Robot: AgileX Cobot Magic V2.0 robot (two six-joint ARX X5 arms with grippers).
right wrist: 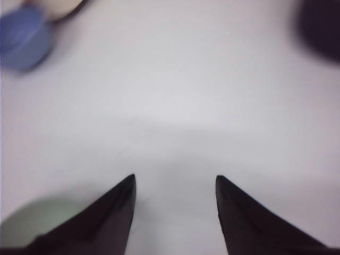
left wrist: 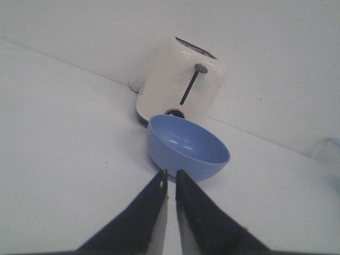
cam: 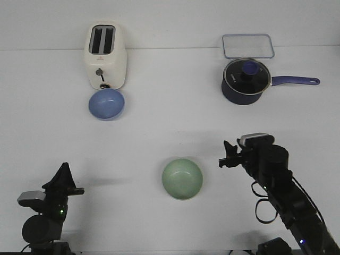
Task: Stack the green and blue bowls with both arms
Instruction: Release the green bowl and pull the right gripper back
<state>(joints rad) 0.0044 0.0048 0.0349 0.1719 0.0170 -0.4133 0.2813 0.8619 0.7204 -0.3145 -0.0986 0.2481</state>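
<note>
The periwinkle blue bowl (cam: pixel 106 103) sits upright on the white table just in front of the toaster, at the back left; it also shows in the left wrist view (left wrist: pixel 188 146) and blurred in the right wrist view (right wrist: pixel 24 36). The mint green bowl (cam: pixel 182 178) sits upright at the front centre; part of it shows in the right wrist view (right wrist: pixel 32 218). My left gripper (cam: pixel 65 168) is shut and empty at the front left, far short of the blue bowl (left wrist: pixel 171 171). My right gripper (cam: pixel 227 154) is open and empty, to the right of the green bowl (right wrist: pixel 175 177).
A cream toaster (cam: pixel 105 56) stands at the back left, right behind the blue bowl. A dark navy saucepan (cam: pixel 246 81) with a glass lid and a handle pointing right stands at the back right. A clear rectangular container (cam: pixel 247 45) lies behind it.
</note>
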